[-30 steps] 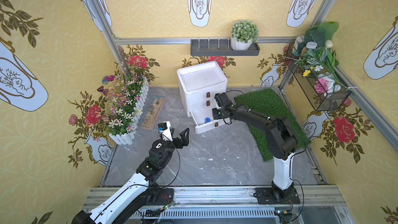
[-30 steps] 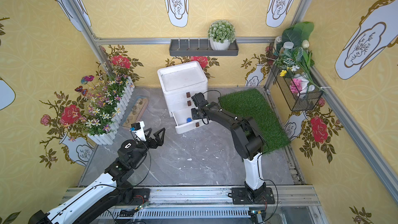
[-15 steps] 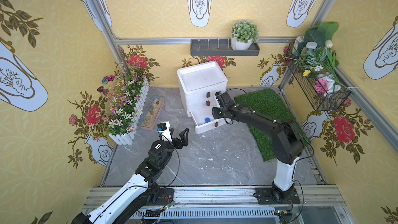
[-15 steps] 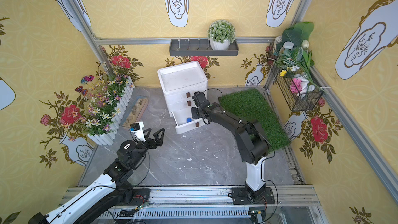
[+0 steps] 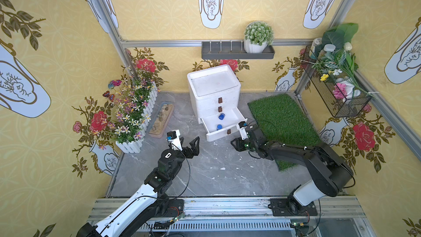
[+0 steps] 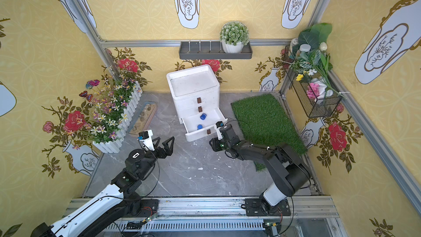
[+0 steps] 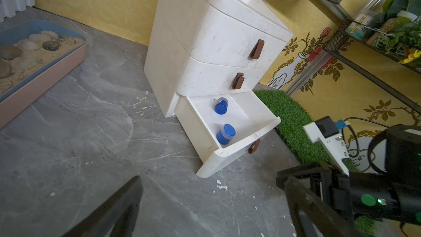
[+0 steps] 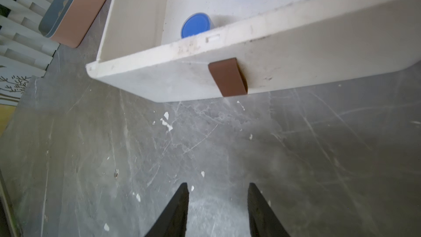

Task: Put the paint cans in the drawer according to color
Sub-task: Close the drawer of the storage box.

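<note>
- Noting positions: two blue paint cans (image 7: 221,106) (image 7: 225,134) lie inside the pulled-out bottom drawer (image 5: 217,134), one close to its front wall and one further back. No orange or green cans are in view, so you cannot confirm that they are sorted.
- Your right tool (image 8: 218,185) hangs over the bench (image 8: 227,147), short of the brown handle (image 8: 227,77). Its jaws stand apart with nothing between them.
- Your left tool (image 6: 164,142) is spread wide and empty, well to the side of the drawer.
- Risk: if you push the drawer front off-centre, the drawer will likely skew and jam.
- Risk: the white cabinet (image 5: 214,83) looks light. A hard shove could slide it across the bench instead of closing the drawer.
- Risk: a sharp closing push may knock the front can over or set it rolling.
</note>
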`<state>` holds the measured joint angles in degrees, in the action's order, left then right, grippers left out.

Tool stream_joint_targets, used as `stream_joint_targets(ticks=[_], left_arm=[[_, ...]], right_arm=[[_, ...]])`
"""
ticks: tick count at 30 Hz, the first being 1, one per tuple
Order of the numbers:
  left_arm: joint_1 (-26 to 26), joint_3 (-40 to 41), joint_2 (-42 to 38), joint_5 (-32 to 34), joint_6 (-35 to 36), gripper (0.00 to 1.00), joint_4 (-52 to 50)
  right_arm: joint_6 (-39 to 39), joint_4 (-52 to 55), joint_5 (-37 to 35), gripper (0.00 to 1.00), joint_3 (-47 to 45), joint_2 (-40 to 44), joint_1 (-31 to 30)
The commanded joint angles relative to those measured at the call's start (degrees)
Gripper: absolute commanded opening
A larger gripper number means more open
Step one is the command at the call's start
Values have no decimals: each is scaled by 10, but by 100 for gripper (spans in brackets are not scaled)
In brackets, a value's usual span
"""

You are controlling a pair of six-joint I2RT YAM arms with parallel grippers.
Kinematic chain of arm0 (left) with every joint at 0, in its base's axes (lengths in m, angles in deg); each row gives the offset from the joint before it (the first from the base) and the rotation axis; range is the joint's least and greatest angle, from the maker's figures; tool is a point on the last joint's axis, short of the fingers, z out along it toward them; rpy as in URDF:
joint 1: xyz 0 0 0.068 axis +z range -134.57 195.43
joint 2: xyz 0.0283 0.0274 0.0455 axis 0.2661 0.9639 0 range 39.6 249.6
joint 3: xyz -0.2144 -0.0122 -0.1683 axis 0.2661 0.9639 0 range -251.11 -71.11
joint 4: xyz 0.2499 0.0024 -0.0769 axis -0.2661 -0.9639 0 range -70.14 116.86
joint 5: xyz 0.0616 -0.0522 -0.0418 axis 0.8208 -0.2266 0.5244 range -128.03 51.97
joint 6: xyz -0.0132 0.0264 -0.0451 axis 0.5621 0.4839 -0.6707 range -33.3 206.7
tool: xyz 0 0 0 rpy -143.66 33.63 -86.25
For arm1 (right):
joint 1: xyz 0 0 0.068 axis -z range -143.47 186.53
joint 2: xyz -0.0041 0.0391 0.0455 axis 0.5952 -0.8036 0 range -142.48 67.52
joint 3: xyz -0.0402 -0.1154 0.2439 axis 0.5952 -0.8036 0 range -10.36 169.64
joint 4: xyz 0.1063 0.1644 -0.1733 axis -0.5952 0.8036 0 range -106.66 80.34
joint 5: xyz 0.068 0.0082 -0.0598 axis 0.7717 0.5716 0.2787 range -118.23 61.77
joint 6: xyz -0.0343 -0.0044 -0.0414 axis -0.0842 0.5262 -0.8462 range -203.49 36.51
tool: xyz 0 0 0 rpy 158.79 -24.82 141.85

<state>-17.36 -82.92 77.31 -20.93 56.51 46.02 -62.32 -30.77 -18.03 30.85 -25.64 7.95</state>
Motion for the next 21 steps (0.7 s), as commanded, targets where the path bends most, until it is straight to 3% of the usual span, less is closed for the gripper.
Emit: stream_joint_targets(ticks=[1, 7, 21], left_arm=[[1, 4, -5, -5, -2, 100, 13], [1, 8, -37, 5, -1, 100, -12], [2, 6, -39, 7, 3, 100, -12]], right_arm=[[13, -56, 16, 43, 43, -51, 10], [11, -21, -4, 42, 134, -121, 16], [37, 0, 9, 26, 306, -229, 33]])
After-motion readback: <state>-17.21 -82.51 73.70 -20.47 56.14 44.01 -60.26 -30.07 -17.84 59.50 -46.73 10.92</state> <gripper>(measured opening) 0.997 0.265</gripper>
